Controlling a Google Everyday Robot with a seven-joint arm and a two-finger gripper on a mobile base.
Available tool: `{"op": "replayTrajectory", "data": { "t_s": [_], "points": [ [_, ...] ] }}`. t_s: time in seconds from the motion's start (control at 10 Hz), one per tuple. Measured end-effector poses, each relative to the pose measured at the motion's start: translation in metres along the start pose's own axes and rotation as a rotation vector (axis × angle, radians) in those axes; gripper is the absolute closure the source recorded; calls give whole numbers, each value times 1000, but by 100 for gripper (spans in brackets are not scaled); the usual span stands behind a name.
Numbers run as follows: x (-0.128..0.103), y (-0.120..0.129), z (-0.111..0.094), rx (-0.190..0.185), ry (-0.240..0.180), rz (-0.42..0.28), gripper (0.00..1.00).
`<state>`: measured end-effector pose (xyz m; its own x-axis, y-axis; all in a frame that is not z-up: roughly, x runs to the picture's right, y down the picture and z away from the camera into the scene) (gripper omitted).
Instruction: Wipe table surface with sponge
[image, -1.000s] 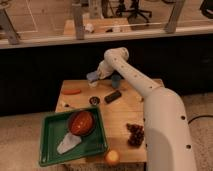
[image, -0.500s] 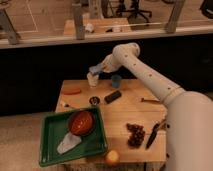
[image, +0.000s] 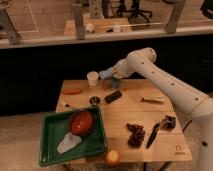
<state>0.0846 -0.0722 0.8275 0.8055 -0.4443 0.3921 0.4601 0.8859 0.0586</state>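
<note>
The sponge (image: 105, 75) is a pale grey-blue block at the tip of my gripper (image: 108, 77), which is shut on it. It hangs high above the light wooden table surface (image: 125, 112), to the right of a white cup (image: 93, 79). My white arm (image: 165, 85) reaches in from the right, over the table's back right part. Something dark blue (image: 116, 83) sits partly hidden just behind the gripper.
A black bar (image: 113, 96) and a small dark round thing (image: 94, 100) lie close in front of the gripper. An orange item (image: 71, 92) is at the back left. A green tray (image: 50, 150) holds a red bowl and white cloth. Grapes (image: 135, 135), a knife (image: 152, 135) and an orange fruit (image: 112, 158) lie near the front.
My arm has swung up and to the right, uncovering the knife. The gripper has moved up and to the right, away from the white cup, still holding the sponge.
</note>
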Motion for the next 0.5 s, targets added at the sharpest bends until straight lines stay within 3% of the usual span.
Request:
{"op": "replayTrajectory", "data": {
  "t_s": [0.3,0.5],
  "points": [
    [-5,64,7,-55,-22,39,75],
    [11,118,13,-87,-10,86,75]
  ]
}}
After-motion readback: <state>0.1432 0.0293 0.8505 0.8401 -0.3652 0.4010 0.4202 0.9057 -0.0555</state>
